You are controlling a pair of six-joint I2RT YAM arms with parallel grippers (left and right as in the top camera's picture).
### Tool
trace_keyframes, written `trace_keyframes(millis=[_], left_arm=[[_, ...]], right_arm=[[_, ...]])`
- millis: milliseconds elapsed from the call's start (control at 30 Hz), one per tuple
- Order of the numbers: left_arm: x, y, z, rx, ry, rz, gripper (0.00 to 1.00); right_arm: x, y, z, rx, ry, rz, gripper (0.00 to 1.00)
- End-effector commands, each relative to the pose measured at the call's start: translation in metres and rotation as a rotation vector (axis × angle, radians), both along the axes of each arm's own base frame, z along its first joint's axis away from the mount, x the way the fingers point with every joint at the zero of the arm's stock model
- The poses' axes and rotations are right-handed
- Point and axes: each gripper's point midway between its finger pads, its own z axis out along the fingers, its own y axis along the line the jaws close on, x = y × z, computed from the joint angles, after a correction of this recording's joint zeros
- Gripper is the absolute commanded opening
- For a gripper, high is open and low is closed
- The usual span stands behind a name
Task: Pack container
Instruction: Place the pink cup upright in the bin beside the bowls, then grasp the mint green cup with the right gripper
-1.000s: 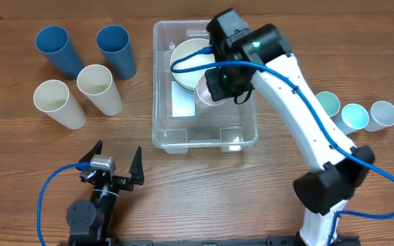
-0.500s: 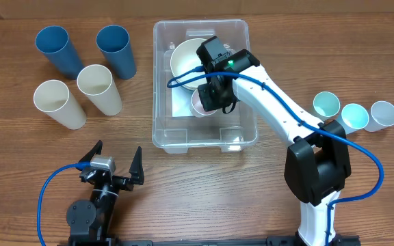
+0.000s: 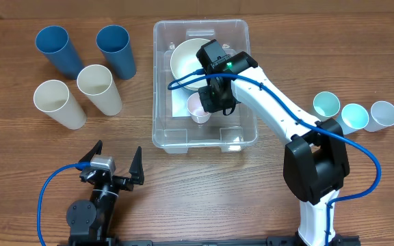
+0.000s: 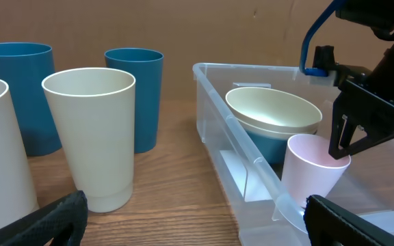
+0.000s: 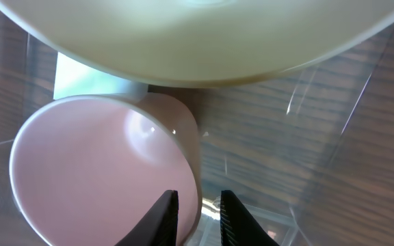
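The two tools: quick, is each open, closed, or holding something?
Left tool: open, empty.
Right tool: astride the rim of the pink cup; slightly open, not gripping.

Wood-grain table (image 3: 40, 154). Clear container (image 3: 158, 82) at 12 o'clock. At 10 o'clock, upright, mouths up: left blue cup (image 3: 55, 48), right blue cup (image 3: 115, 48), left cream cup (image 3: 57, 102), right cream cup (image 3: 98, 87). At 3 o'clock, in a row: teal cup (image 3: 326, 104), light-blue cup (image 3: 354, 115), pale cup (image 3: 383, 114).

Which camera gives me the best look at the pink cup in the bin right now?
Left wrist: it shows the pink cup from the side, nearly whole, tilted inside the bin. Overhead shows its mouth and part of its side from above. Right wrist shows just the rim and inside, cropped, with the right gripper astride the wall.
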Motion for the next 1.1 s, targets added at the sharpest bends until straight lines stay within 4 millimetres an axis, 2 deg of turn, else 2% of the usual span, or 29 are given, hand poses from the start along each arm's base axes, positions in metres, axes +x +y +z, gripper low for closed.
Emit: trace_keyframes(millis=[0, 67, 167, 233, 300, 333, 400, 433, 500, 567, 667, 700, 767, 800, 900, 967, 1067], left_arm=[[-0.001, -0.004, 0.0, 0.024, -0.011, -0.024, 1.0], [-0.001, -0.004, 0.0, 0.024, -0.011, -0.024, 1.0], [-0.001, -0.004, 0.0, 0.024, -0.011, -0.024, 1.0], [-0.001, -0.004, 0.0, 0.024, -0.011, -0.024, 1.0], [-0.001, -0.004, 0.0, 0.024, -0.011, -0.024, 1.0], [-0.001, -0.004, 0.0, 0.024, -0.011, -0.024, 1.0], [-0.001, -0.004, 0.0, 0.024, -0.01, -0.024, 1.0], [-0.001, -0.004, 0.0, 0.024, -0.011, -0.024, 1.0], [-0.001, -0.004, 0.0, 0.024, -0.011, -0.024, 1.0], [-0.001, -0.004, 0.0, 0.024, -0.011, -0.024, 1.0], [-0.001, -0.004, 0.0, 0.024, -0.01, -0.024, 1.0], [-0.001, -0.004, 0.0, 0.024, -0.011, -0.024, 1.0], [-0.001, -0.004, 0.0, 0.024, -0.011, -0.024, 1.0], [-0.001, -0.004, 0.0, 0.024, -0.011, -0.024, 1.0], [-0.001, -0.004, 0.0, 0.024, -0.011, -0.024, 1.0], [-0.001, -0.004, 0.0, 0.024, -0.011, -0.024, 1.0], [-0.001, -0.004, 0.0, 0.024, -0.011, -0.024, 1.0]], right_arm=[[0.003, 0.0, 0.0, -0.01, -0.016, -0.003, 0.24], [0.005, 0.001, 0.007, 0.0, -0.023, -0.027, 0.24], [0.018, 0.008, 0.054, 0.055, -0.12, -0.047, 0.23], [0.027, -0.001, 0.099, 0.057, -0.197, -0.068, 0.26], [0.032, -0.027, 0.132, 0.039, -0.225, -0.139, 0.27], [0.035, -0.04, 0.14, 0.04, -0.226, -0.192, 0.25], [0.042, -0.086, 0.157, 0.054, -0.222, -0.371, 0.27], [0.045, -0.116, 0.16, 0.055, -0.211, -0.473, 0.29], [0.045, -0.166, 0.157, 0.064, -0.16, -0.605, 0.34], [0.035, -0.24, 0.151, 0.063, -0.085, -0.793, 0.38], [0.009, -0.305, 0.141, 0.034, -0.001, -0.962, 0.38], [0.001, -0.316, 0.135, 0.025, 0.029, -0.993, 0.38], [-0.012, -0.329, 0.118, 0.006, 0.093, -1.016, 0.38], [-0.019, -0.329, 0.097, -0.006, 0.146, -1.021, 0.38], [-0.026, -0.327, 0.056, -0.018, 0.211, -1.047, 0.38], [-0.029, -0.326, 0.037, -0.023, 0.229, -1.047, 0.38], [-0.03, -0.326, 0.026, -0.025, 0.235, -1.046, 0.38]])
